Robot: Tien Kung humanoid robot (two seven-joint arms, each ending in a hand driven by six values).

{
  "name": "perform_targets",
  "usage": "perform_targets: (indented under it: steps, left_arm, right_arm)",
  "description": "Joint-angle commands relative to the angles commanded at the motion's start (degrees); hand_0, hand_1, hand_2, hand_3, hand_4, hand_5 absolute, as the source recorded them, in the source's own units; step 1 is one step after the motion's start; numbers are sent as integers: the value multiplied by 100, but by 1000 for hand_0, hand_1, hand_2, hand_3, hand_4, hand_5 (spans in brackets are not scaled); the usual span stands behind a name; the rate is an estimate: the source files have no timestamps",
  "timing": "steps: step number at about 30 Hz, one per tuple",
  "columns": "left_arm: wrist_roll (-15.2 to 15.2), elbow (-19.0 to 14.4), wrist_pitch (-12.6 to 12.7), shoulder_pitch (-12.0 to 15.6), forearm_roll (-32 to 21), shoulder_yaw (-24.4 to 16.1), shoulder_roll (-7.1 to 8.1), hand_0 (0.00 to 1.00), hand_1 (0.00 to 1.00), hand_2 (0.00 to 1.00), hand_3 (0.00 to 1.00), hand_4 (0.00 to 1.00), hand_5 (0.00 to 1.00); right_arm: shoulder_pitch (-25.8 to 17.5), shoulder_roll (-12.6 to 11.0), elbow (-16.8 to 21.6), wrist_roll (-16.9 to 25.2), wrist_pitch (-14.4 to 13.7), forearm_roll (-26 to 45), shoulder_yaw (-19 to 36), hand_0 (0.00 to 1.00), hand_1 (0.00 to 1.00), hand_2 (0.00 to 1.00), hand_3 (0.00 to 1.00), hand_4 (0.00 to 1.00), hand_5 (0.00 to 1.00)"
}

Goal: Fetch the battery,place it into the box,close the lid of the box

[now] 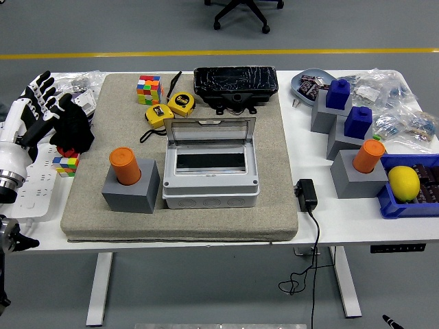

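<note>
Grey box (pixel 210 175) at frame centre on beige mat (pixel 274 205), lid up, cavity empty. Left hand (pixel 42 103) at left edge, upper part, fingers spread, holding nothing. Right hand out of view. Orange battery in grey block, left of box, untouched. Fetch step judged not yet begun; next move calls for reach across to battery, firm grasp, lift out of block and into box. Counted: two orange cylinders in grey blocks, two blue blocks, two yellow tape measures, two puzzle cubes, one lemon.

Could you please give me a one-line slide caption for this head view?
Left hand open at the table's left edge; grey box, lid up, and orange battery in its holder.
</note>
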Motion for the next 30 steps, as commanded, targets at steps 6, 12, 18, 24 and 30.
perform_targets:
  steps: [6,12,18,24,30]
  left_arm:
    - [111,-156,-207,106,-21,107,-61,998,998,998,998,998,390]
    - [120,-265,-227,264,30,219,-80,998,998,998,998,998,302]
    - [157,-318,-137,379,272,352,-63,998,998,998,998,998,135]
    - [130,-284,26,420,321,483,-63,998,998,998,998,998,85]
    - [42,-158,243,429,273,614,-106,998,998,998,998,998,87]
  right_arm:
    - [-13,-5,0,-9,-4,-4,2,811,722,715,732,998,998]
    - [-30,-20,0,-9,-2,-9,-16,812,723,715,732,998,998]
    - [-22,-34,0,1,3,-1,-38,812,723,715,733,998,998]
    - [-12,-39,0,9,7,15,-61,811,723,715,732,998,998]
    - [-19,-40,0,5,5,4,-43,812,722,715,733,998,998]
